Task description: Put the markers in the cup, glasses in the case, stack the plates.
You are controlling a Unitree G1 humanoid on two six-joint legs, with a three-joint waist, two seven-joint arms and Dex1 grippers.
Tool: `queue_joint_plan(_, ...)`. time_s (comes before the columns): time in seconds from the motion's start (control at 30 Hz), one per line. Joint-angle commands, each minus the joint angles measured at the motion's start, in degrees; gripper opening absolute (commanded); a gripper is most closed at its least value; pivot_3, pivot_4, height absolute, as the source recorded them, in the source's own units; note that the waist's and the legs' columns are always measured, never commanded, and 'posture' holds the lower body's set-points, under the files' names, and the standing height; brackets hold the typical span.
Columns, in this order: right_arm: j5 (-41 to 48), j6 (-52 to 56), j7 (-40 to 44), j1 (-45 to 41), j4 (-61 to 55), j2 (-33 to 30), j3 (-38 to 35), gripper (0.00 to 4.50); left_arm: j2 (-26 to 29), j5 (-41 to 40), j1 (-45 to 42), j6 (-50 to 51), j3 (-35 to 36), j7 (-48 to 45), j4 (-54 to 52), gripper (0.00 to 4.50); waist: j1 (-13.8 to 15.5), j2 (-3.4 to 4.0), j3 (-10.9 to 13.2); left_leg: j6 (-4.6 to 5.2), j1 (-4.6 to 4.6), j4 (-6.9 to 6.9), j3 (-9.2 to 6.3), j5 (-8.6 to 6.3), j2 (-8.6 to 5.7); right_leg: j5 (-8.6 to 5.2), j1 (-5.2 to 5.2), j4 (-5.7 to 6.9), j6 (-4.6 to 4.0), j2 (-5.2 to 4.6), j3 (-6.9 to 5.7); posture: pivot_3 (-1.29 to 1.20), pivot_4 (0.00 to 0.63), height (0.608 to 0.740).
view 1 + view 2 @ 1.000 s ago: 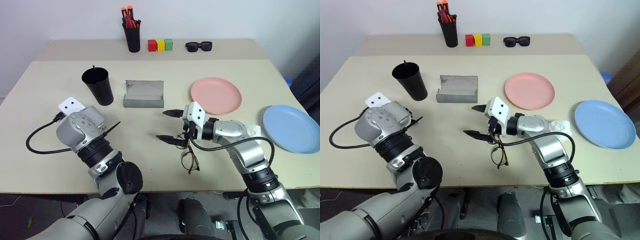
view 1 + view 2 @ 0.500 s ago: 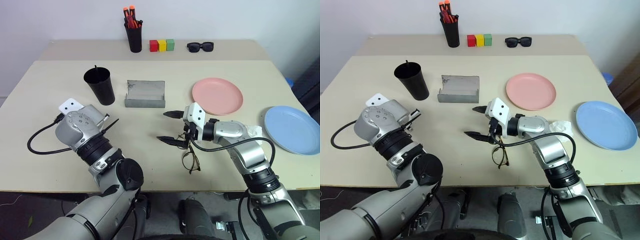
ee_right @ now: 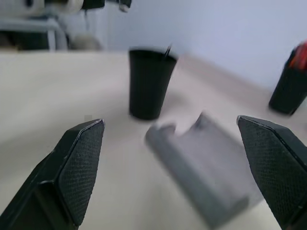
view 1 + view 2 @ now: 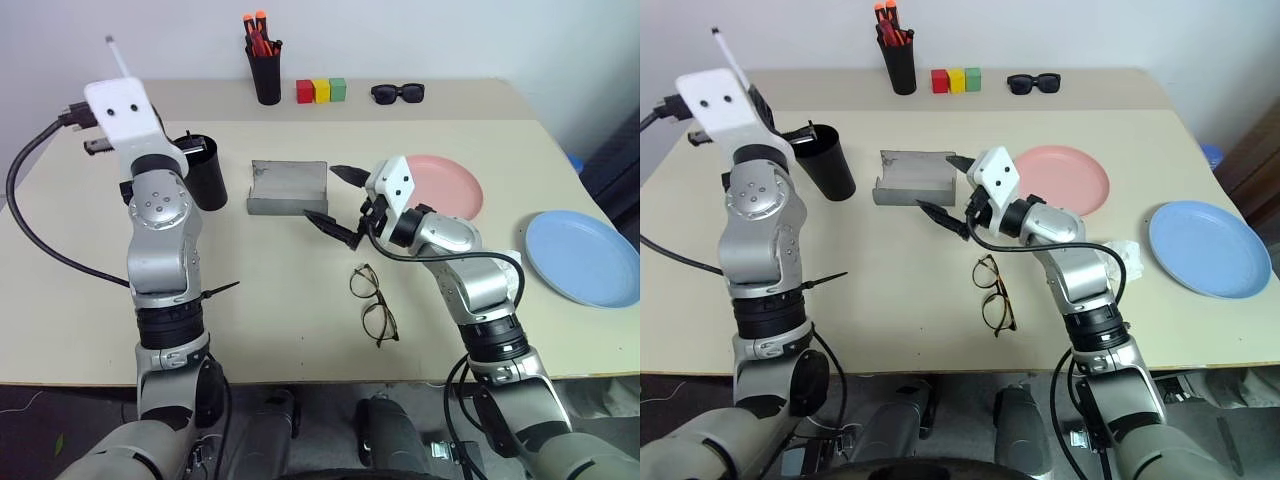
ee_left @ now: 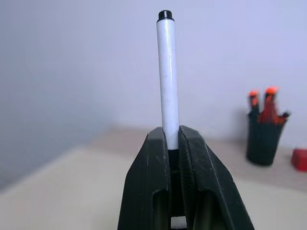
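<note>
1. Markers first: the white marker (image 5: 167, 72) is clamped between the black fingers of the left gripper (image 5: 173, 143), pinched low on its body so most of the barrel stands free above the jaws, black tip uppermost.

2. That arm is raised high over the table's left side, the pen's tip poking up past the white wrist block (image 4: 120, 105). The cup (image 4: 825, 160) sits just beside and below the wrist, rim open. To my eye the height is there to clear that rim before the pen goes in.

3. A thin dark stick stands inside the cup; probably the other marker, though I can't tell for sure.

4. Over to the right gripper (image 4: 330, 195): jaws spread wide, nothing between them, hovering just in front of the case (image 4: 288, 187), its fingertips framing the case and cup in the wrist view.

5. Glasses (image 4: 992, 293) lie flat on the table (image 4: 300, 330), near the front edge, well apart from the case and just left of the right forearm.

6. The case lies open, lid back and hollow showing, ready to receive.

7. Plates not yet stacked: pink plate (image 4: 455, 185) behind the right wrist, blue plate (image 4: 583, 255) far right, well apart.

8. Next, I'd judge, the pen needs tipping down over the cup.
</note>
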Motion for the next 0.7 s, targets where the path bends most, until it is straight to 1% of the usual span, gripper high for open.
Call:
queue_joint_plan(0.03, 0.7, -2.2, -2.3, -1.1, -0.2, 1.8, -2.2, 4.5, 0.5, 0.0, -2.3, -6.8, -0.4, -1.0, 5.4, 0.03, -0.2, 0.0, 0.0, 0.01, 0.0, 0.0, -0.01, 0.0, 0.0, 0.0, -0.01, 0.01, 0.0, 0.0, -0.01, 0.0, 0.15, 0.74)
queue_joint_plan(0.2, 3.8, -1.4, -4.7, -1.3, -1.5, 4.8, -4.7, 4.5, 0.3, 0.3, -3.2, -11.0, -0.4, -0.6, 11.4, 0.03, -0.5, 0.0, 0.0, 0.01, 0.0, -0.02, -0.03, 0.01, 0.01, 0.0, -0.06, 0.08, 0.0, 0.02, -0.01, 0.0, 0.15, 0.74)
queue_joint_plan(0.57, 4.5, 0.2, -5.2, 0.4, -3.6, 5.5, -3.9, 4.5, -0.9, 1.1, -2.9, -15.0, -1.0, 2.0, 18.8, 0.03, -0.5, 0.0, 0.0, 0.02, -0.01, -0.01, -0.03, 0.01, 0.01, 0.0, -0.06, 0.09, 0.01, 0.02, -0.02, 0.0, 0.15, 0.74)
queue_joint_plan(0.67, 4.5, 0.4, -5.1, 0.6, -3.8, 5.5, -3.9, 4.5, -1.2, 1.2, -2.5, -14.9, -0.9, 3.1, 19.3, 1.19, -0.5, 0.0, 0.0, 0.02, -0.01, -0.01, -0.03, 0.01, 0.01, 0.0, -0.06, 0.1, 0.01, 0.02, -0.02, 0.0, 0.15, 0.74)
queue_joint_plan(0.7, 4.4, 0.5, -5.1, 0.7, -3.8, 5.6, -3.9, 4.5, -1.1, 1.4, -2.3, -14.9, -1.0, 3.3, 19.3, 1.68, -0.5, 0.0, 0.0, 0.02, 0.0, -0.01, -0.03, 0.01, 0.01, 0.01, -0.06, 0.1, 0.01, 0.02, -0.02, 0.0, 0.15, 0.74)
